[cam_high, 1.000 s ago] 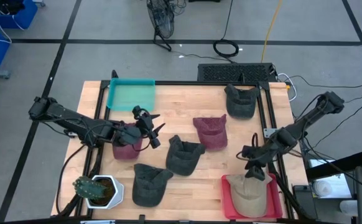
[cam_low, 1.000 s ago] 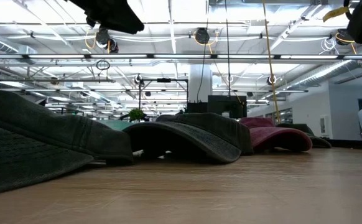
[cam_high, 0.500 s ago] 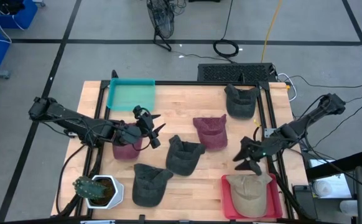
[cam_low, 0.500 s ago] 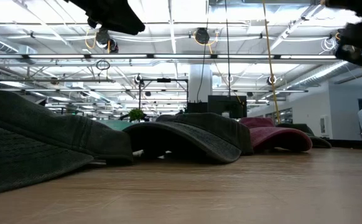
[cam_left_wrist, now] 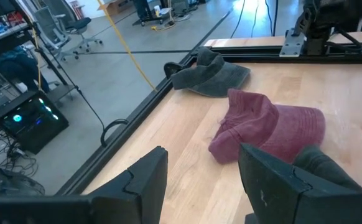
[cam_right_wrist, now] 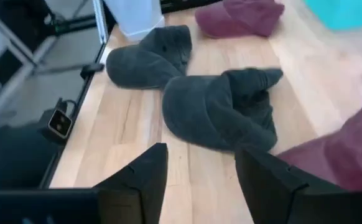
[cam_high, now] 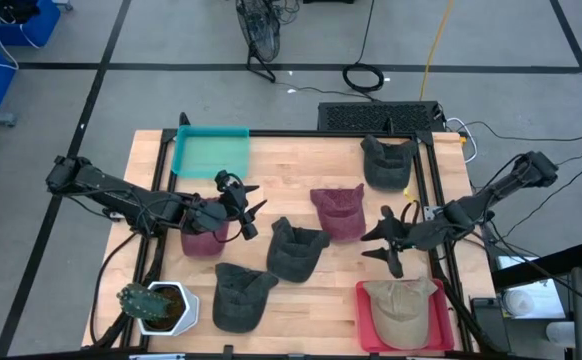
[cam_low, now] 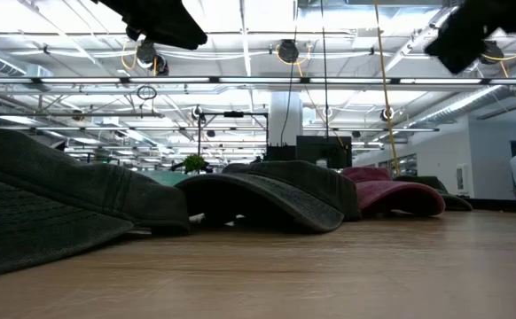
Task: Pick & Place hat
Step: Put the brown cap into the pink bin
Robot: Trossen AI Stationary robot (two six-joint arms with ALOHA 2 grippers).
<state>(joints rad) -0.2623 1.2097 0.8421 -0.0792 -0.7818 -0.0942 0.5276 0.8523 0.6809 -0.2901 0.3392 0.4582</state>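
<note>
**Right tool open above the bench, tan hat in the red tray**

The right tool (cam_high: pixel 389 243) hangs over the wooden bench (cam_high: pixel 301 160) with its fingers spread and nothing between them, just beside the maroon hat (cam_high: pixel 339 210) in the middle and near the red tray (cam_high: pixel 365 318) at the bench's front right corner. The tan hat (cam_high: pixel 401 308) lies in that tray.

The left tool (cam_high: pixel 243 208) is over the left side of the bench with its fingers apart and empty, right next to a second maroon hat (cam_high: pixel 205 228). Its wrist view looks past the open fingers (cam_left_wrist: pixel 145 180) at the central maroon hat (cam_left_wrist: pixel 269 127) and a dark hat (cam_left_wrist: pixel 209 71) near the far edge.

Two more dark hats lie toward the front: one at centre (cam_high: pixel 296 250), one nearer the front edge (cam_high: pixel 239 296). A teal tray (cam_high: pixel 211 150) sits at the back left and a potted cactus (cam_high: pixel 155 306) at the front left corner.
</note>
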